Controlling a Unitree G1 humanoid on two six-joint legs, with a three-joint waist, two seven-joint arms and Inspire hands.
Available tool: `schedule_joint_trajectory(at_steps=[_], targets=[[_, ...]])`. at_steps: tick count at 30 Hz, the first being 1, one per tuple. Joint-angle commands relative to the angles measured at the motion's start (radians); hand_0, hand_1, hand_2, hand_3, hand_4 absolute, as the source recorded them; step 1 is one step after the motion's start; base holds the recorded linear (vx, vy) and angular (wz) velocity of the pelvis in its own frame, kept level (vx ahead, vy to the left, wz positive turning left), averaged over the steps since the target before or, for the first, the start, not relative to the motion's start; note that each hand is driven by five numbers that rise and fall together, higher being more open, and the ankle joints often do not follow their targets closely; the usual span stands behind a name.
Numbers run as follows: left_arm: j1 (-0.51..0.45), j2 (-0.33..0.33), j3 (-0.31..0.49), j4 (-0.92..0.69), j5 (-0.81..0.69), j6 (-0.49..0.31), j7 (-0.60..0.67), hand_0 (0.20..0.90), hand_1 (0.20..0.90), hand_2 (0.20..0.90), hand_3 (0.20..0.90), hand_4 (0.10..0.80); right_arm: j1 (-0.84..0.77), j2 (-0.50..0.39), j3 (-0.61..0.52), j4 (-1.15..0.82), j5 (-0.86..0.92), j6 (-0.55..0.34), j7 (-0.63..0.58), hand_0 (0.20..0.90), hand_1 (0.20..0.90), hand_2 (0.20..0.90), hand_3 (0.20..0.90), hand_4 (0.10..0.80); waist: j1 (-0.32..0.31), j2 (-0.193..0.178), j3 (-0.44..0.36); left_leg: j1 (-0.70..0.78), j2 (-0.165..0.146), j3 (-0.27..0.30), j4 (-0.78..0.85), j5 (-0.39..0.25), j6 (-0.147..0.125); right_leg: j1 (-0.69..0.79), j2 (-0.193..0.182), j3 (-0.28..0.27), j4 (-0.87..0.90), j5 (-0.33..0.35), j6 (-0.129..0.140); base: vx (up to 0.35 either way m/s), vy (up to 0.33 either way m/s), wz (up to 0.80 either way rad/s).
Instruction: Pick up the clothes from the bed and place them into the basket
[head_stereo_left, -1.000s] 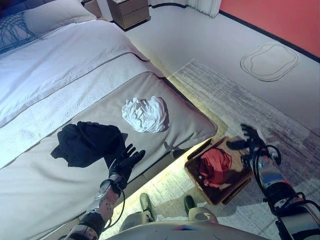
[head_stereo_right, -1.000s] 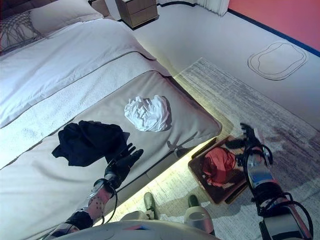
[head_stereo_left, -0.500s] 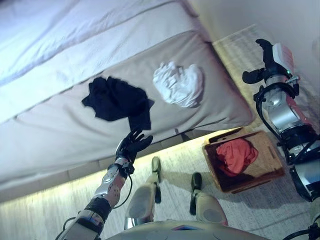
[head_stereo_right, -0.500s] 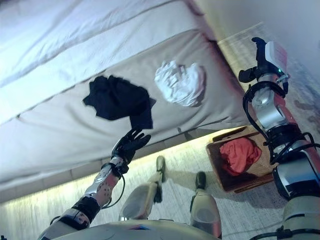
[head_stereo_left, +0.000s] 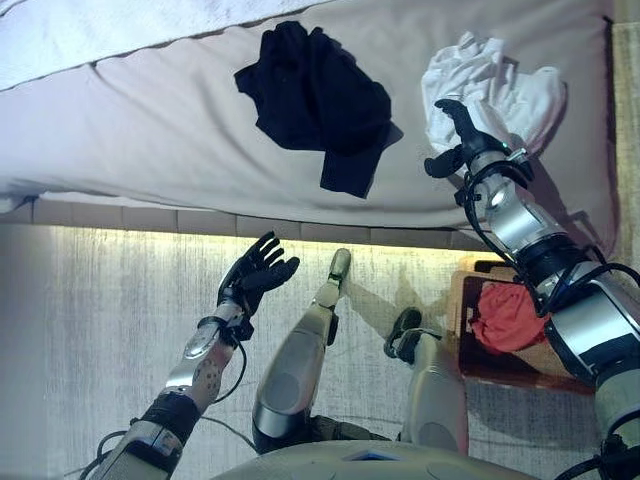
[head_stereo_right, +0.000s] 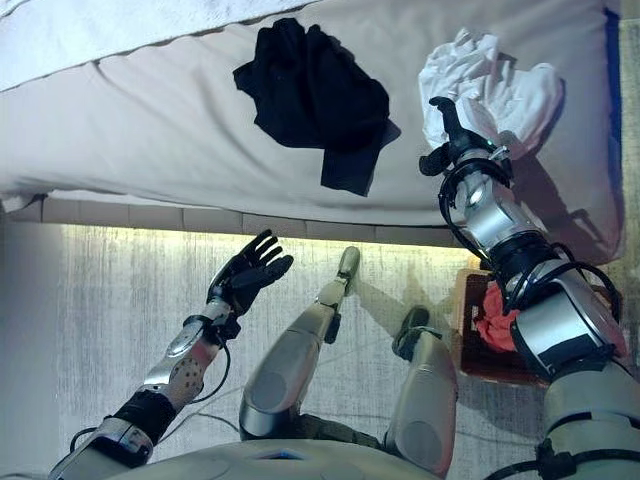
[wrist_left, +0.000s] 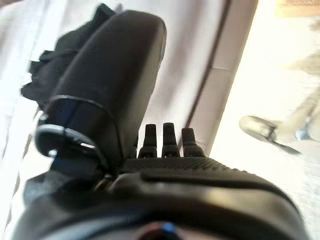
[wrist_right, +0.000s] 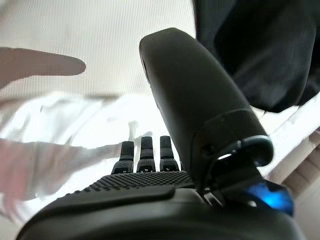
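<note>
A crumpled white garment (head_stereo_left: 495, 88) lies on the bed's grey cover (head_stereo_left: 140, 120) at the right. A black garment (head_stereo_left: 315, 95) lies near the middle, one corner hanging toward the edge. My right hand (head_stereo_left: 462, 135) hovers open over the white garment's near edge, fingers straight; its wrist view shows the white garment (wrist_right: 60, 125) just past the fingers and the black garment (wrist_right: 260, 50) beside it. My left hand (head_stereo_left: 257, 278) is open over the rug in front of the bed, holding nothing. A brown basket (head_stereo_left: 470, 345) on the floor holds a red garment (head_stereo_left: 508, 318).
The bed's front edge (head_stereo_left: 200, 222) runs across the view with a lit strip beneath it. A pale patterned rug (head_stereo_left: 90, 340) covers the floor in front. The basket stands on the floor just off the bed's front edge, at the right.
The camera has tilted down and turned, so the whole scene has shifted. My right hand has moved from above the basket over to the white garment on the bed. The left hand stays open.
</note>
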Motion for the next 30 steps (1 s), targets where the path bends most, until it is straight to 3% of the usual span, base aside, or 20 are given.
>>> schedule_joint_trajectory(at_steps=[1, 6, 13, 17, 30], targets=[[0.020, 0.017, -0.010, -0.104, -0.044, -0.086, -0.024, 0.900, 0.900, 0.900, 0.900, 0.800, -0.176, -0.055, 0.040, 0.027, -0.001, -0.019, -0.050, 0.900, 0.900, 0.900, 0.900, 0.800, 0.007, -0.007, -0.014, -0.070, -0.059, 0.037, 0.309, -0.300, 0.061, -0.030, 0.048, -0.057, -0.059, 0.107, -0.049, -0.035, 0.025, 0.14], [0.038, 0.024, -0.017, -0.142, -0.092, -0.110, -0.013, 0.900, 0.900, 0.900, 0.900, 0.800, -0.264, -0.069, 0.095, 0.173, -0.091, 0.031, -0.054, 0.900, 0.900, 0.900, 0.900, 0.800, 0.031, 0.019, -0.014, -0.196, -0.075, 0.060, 0.437, -0.343, 0.069, -0.137, 0.030, -0.065, 0.051, 0.076, -0.064, -0.038, 0.025, 0.08], [0.106, 0.057, -0.015, -0.205, -0.147, -0.118, -0.020, 0.900, 0.900, 0.900, 0.900, 0.800, -0.396, -0.170, 0.282, 0.343, -0.336, 0.240, -0.065, 0.900, 0.900, 0.900, 0.900, 0.800, 0.056, 0.048, -0.014, -0.315, -0.084, 0.078, 0.541, -0.373, 0.092, -0.255, 0.020, -0.068, 0.141, 0.065, -0.066, -0.018, 0.028, 0.12], [0.140, 0.081, -0.012, -0.254, -0.167, -0.106, -0.028, 0.900, 0.900, 0.900, 0.900, 0.800, -0.446, -0.244, 0.322, 0.350, -0.340, 0.324, -0.061, 0.900, 0.900, 0.900, 0.900, 0.800, 0.054, 0.047, -0.014, -0.346, -0.079, 0.090, 0.566, -0.383, 0.100, -0.290, 0.026, -0.062, 0.159, 0.064, -0.061, 0.012, 0.030, -0.03], [0.172, 0.124, 0.019, -0.340, -0.238, -0.060, 0.008, 0.900, 0.900, 0.900, 0.900, 0.800, -0.546, -0.368, 0.337, 0.348, -0.328, 0.314, -0.092, 0.900, 0.900, 0.900, 0.900, 0.800, 0.025, 0.036, -0.014, -0.349, -0.056, 0.113, 0.550, -0.382, 0.093, -0.310, 0.044, -0.032, 0.157, 0.070, -0.051, 0.024, 0.014, -0.04]])
